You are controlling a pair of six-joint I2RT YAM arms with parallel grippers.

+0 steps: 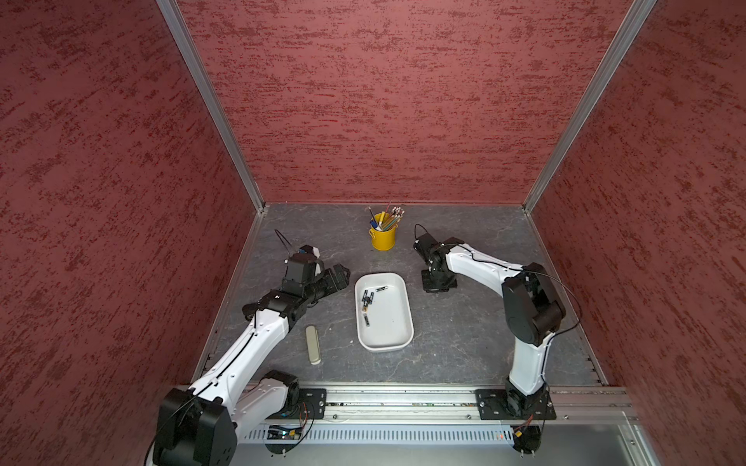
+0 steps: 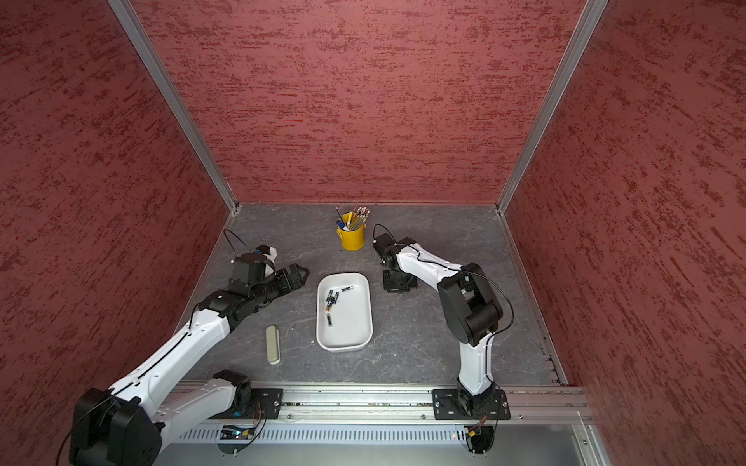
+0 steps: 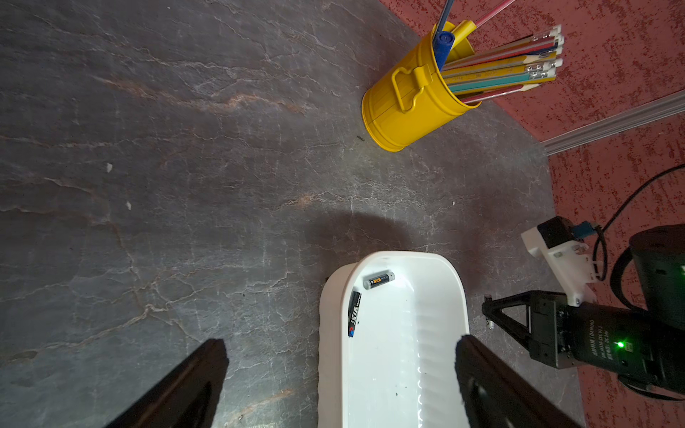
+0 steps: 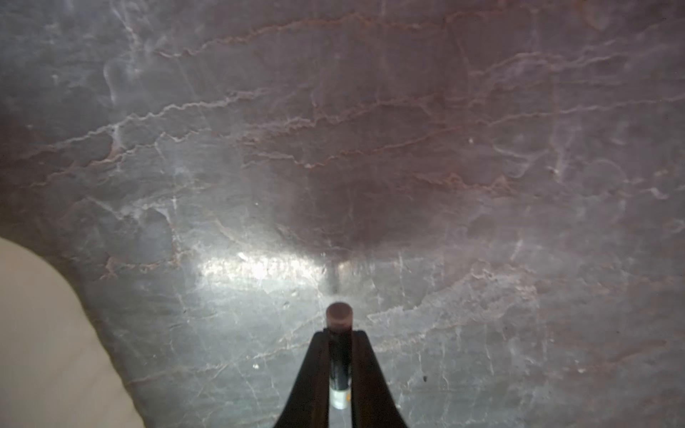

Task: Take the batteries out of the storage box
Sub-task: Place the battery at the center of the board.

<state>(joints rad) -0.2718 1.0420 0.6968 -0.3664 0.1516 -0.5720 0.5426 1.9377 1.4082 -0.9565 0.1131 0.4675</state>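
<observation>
The right gripper (image 4: 339, 335) is clamped on one battery (image 4: 339, 355), low over the tabletop (image 4: 482, 222) just beside the storage box (image 1: 397, 322). The left gripper (image 1: 341, 274) gapes wide near the box's far corner. More batteries (image 1: 368, 300) lie inside.

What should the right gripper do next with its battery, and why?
Probably lower a little and open. The right gripper is shut on a battery over the table, outside the box, so the battery looks ready to set down.
</observation>
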